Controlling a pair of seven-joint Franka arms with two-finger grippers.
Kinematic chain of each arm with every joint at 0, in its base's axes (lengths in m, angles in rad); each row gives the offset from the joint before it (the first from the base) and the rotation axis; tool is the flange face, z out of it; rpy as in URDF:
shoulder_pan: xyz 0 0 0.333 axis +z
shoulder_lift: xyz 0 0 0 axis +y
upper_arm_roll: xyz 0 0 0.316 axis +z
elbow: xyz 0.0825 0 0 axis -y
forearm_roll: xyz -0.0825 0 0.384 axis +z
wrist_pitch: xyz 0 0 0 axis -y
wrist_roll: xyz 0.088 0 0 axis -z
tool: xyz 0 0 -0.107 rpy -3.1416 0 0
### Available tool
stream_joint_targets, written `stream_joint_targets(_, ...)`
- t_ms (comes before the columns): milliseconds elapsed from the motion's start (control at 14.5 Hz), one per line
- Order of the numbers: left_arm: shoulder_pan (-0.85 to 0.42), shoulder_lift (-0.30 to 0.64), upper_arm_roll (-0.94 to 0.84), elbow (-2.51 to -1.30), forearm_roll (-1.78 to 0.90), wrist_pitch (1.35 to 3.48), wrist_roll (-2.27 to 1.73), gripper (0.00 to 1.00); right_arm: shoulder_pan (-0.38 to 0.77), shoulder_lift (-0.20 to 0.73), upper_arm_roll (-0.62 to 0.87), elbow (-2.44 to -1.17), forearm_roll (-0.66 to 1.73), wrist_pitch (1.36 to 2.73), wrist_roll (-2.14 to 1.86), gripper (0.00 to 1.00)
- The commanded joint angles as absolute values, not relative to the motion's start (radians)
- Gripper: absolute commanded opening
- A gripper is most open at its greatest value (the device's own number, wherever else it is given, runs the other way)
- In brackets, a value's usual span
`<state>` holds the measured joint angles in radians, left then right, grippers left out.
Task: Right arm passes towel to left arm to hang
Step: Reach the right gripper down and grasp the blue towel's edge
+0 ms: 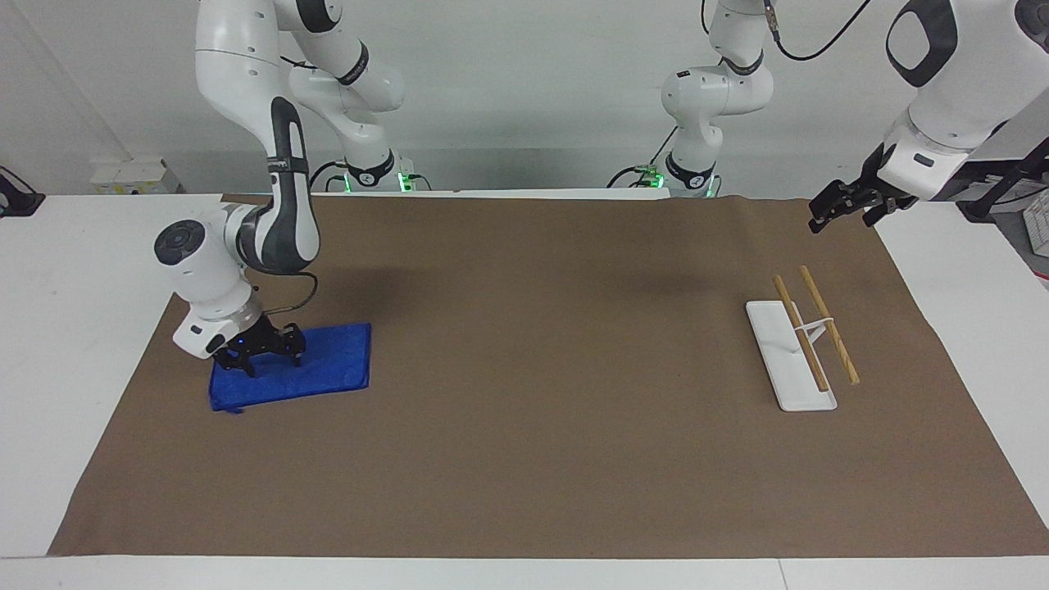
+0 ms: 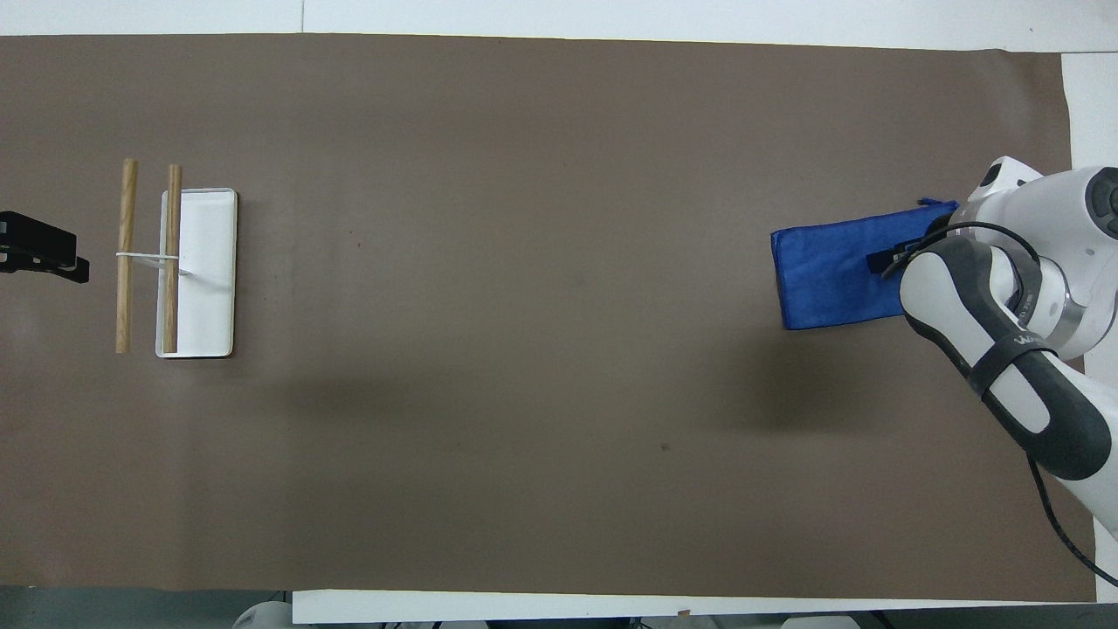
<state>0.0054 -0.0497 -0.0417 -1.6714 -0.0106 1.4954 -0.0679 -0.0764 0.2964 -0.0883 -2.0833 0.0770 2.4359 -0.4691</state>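
A white tabletop [image 1: 74,270] stands before a plain pale wall, most of it covered by a brown mat [image 1: 541,393] that runs nearly from end to end.

The right gripper [image 1: 268,358] is down on the towel [image 1: 328,369], its fingers [image 1: 247,367] spread apart with both tips on the cloth, at the end of the towel toward the right arm's end of the tabletop. A small blue light shows on the black gripper body. Above it the white wrist tilts, and the right arm [image 1: 279,213] rises with a thin black cable looping beside it. In the overhead view the arm covers that end of the towel [image 2: 830,271] and only a black finger [image 2: 884,259] shows.

The towel is a small, bright royal-blue rectangle lying flat on the mat at the right arm's end, soft-looking, with a little loose bit sticking out at one corner.

The left gripper [image 1: 844,206] hangs in the air over the mat's corner at the left arm's end, its fingers spread and holding nothing; the left arm [image 1: 942,90] waits there.

Near it on the mat sits a white rack [image 1: 791,356] with a flat rectangular base and two wooden rails [image 1: 828,324] held side by side above it, well apart from the towel.
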Motion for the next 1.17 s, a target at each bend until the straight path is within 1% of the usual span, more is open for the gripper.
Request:
stream_joint_targets(0, 0.011, -0.061, -0.044, -1.684, -0.003, 1.486, -0.074, 1.00, -0.077, 0.296, -0.089, -2.100, 0.083, 2.450, -0.497, 0.85)
stream_joint_targets(138, 0.011, -0.061, -0.044, -1.686, -0.003, 1.486, -0.074, 1.00, -0.077, 0.296, -0.089, -2.103, 0.083, 2.450, -0.497, 0.82)
stream_joint_targets(207, 0.011, -0.063, -0.044, -1.687, -0.003, 1.486, -0.074, 1.00, -0.077, 0.296, -0.089, -2.103, 0.083, 2.448, -0.497, 0.78)
stream_joint_targets(276, 0.011, -0.063, -0.044, -1.687, -0.003, 1.486, -0.074, 1.00, -0.077, 0.296, -0.089, -2.103, 0.083, 2.448, -0.495, 0.65)
stream_joint_targets(414, 0.011, -0.063, -0.044, -1.687, -0.003, 1.486, -0.077, 1.00, -0.077, 0.295, -0.089, -2.103, 0.083, 2.444, -0.495, 0.34)
stream_joint_targets(552, 0.011, -0.063, -0.044, -1.687, -0.003, 1.485, -0.077, 1.00, -0.077, 0.295, -0.089, -2.102, 0.083, 2.438, -0.492, 0.08)
stream_joint_targets(621, 0.011, -0.064, -0.044, -1.690, -0.003, 1.485, -0.080, 1.00, -0.078, 0.295, -0.089, -2.097, 0.083, 2.434, -0.489, 0.00)
stream_joint_targets(828, 0.014, -0.064, -0.040, -1.693, -0.018, 1.512, -0.086, 1.00, -0.078, 0.291, -0.089, -2.089, 0.087, 2.418, -0.447, 0.00)
stream_joint_targets(897, 0.020, -0.063, -0.034, -1.694, -0.059, 1.520, -0.098, 1.00, -0.078, 0.285, -0.087, -2.068, 0.087, 2.380, -0.407, 0.00)
stream_joint_targets(1103, 0.038, -0.063, -0.034, -1.701, -0.104, 1.532, -0.161, 1.00, -0.068, 0.247, -0.049, -1.962, 0.087, 2.130, -0.205, 0.00)
